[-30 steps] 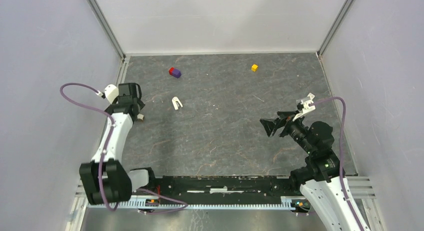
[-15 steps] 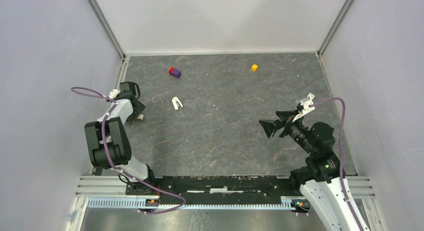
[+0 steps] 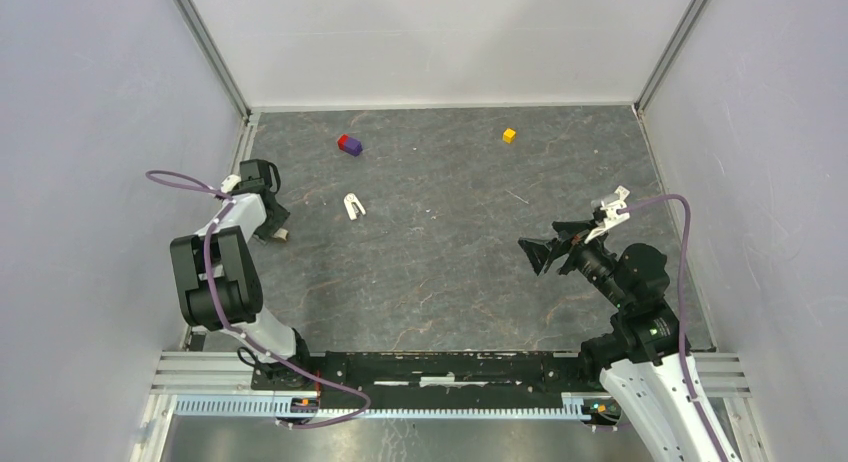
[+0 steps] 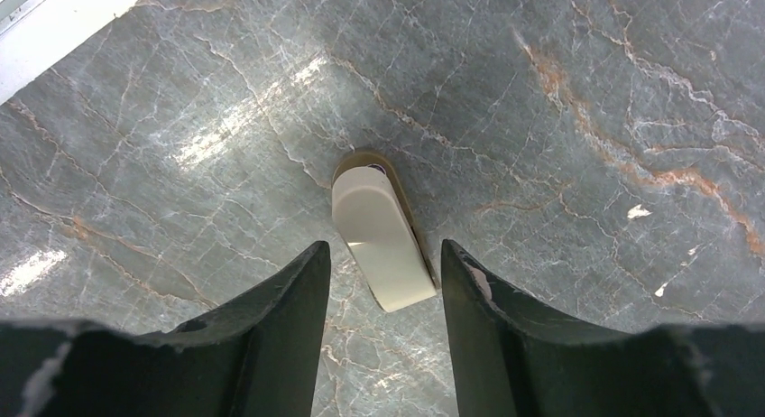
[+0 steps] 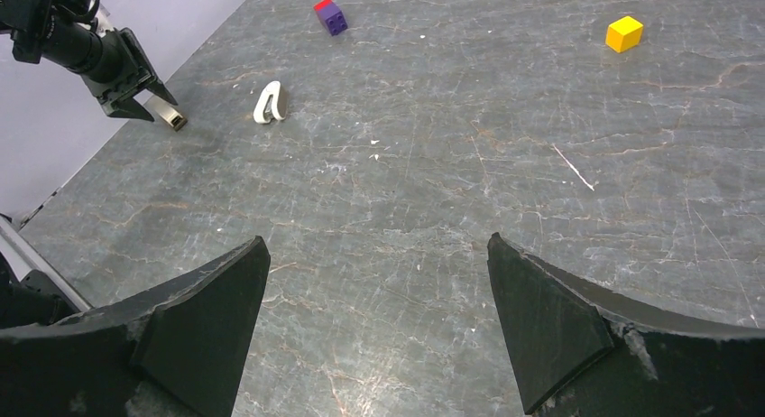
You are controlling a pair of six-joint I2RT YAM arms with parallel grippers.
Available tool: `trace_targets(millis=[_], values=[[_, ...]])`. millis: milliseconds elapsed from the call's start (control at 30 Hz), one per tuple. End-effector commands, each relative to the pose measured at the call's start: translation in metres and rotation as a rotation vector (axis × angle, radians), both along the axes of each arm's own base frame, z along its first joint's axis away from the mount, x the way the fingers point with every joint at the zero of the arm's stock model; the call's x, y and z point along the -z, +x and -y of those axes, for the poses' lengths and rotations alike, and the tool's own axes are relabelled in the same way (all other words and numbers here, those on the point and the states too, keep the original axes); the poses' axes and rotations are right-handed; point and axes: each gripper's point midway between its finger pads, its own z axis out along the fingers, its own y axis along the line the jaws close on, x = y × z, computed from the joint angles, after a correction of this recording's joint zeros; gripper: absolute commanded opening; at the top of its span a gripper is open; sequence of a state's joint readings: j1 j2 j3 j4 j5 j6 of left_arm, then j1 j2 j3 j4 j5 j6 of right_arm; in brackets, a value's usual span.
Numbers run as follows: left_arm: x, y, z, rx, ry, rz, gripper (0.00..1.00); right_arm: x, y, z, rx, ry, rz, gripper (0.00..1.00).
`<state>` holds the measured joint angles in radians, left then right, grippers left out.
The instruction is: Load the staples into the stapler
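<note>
The stapler [image 3: 353, 206] is a tiny white V-shaped piece lying on the grey slab, also in the right wrist view [image 5: 270, 103]. A small cream rounded block with a brownish underside [image 4: 379, 236] lies left of it [image 3: 283, 235]. My left gripper [image 4: 383, 254] is open, low over the slab, its fingers on either side of the block's near end without touching it. It shows at the left wall [image 3: 270, 225]. My right gripper [image 5: 374, 245] is open and empty, held above the slab at the right [image 3: 540, 252]. I cannot make out any staples for certain.
A purple and red cube [image 3: 349, 144] and a yellow cube [image 3: 509, 135] sit near the back. A thin pale sliver [image 3: 517, 196] lies right of centre. Grey walls close in on both sides; a metal rail [image 3: 245, 142] runs along the left edge.
My left arm's gripper has come down lower over the cream block. The right arm and the stapler have not moved.
</note>
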<state>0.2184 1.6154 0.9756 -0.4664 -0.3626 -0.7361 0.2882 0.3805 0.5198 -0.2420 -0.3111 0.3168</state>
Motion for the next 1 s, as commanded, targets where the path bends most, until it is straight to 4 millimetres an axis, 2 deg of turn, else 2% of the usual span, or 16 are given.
trace_targets(millis=[0,133,200,367,433,533,600,667,767,900,967], values=[[-0.008,0.011,-0.003,0.03,0.01,0.012,0.55,-0.012,0.001,0.003,0.021,0.005,0.045,0.98],[-0.012,0.014,0.001,0.066,-0.005,0.026,0.38,-0.007,0.0,0.004,0.025,0.001,0.03,0.98],[-0.021,0.015,0.006,0.09,-0.02,0.049,0.31,-0.004,-0.001,0.004,0.02,0.003,0.014,0.98],[-0.069,0.026,0.036,0.259,-0.08,0.189,0.12,0.006,-0.003,0.001,0.013,0.033,-0.021,0.98],[-0.09,0.028,0.056,0.348,-0.104,0.232,0.04,0.007,-0.004,-0.005,-0.022,0.048,-0.017,0.98],[-0.123,0.028,0.11,0.571,-0.201,0.334,0.02,0.003,-0.004,-0.012,-0.061,0.055,0.0,0.98],[-0.149,0.021,0.156,0.765,-0.252,0.413,0.02,-0.005,-0.005,-0.019,-0.111,0.057,0.037,0.98],[-0.171,0.005,0.205,0.966,-0.287,0.482,0.02,-0.013,-0.005,-0.026,-0.154,0.063,0.073,0.98],[-0.196,-0.026,0.258,1.176,-0.296,0.582,0.02,-0.022,-0.003,-0.036,-0.215,0.08,0.12,0.97],[-0.225,-0.072,0.309,1.423,-0.438,0.785,0.02,-0.022,-0.002,-0.051,-0.32,0.066,0.145,0.9],[-0.233,-0.093,0.322,1.542,-0.441,0.855,0.02,-0.02,-0.004,-0.058,-0.376,0.079,0.158,0.89]])
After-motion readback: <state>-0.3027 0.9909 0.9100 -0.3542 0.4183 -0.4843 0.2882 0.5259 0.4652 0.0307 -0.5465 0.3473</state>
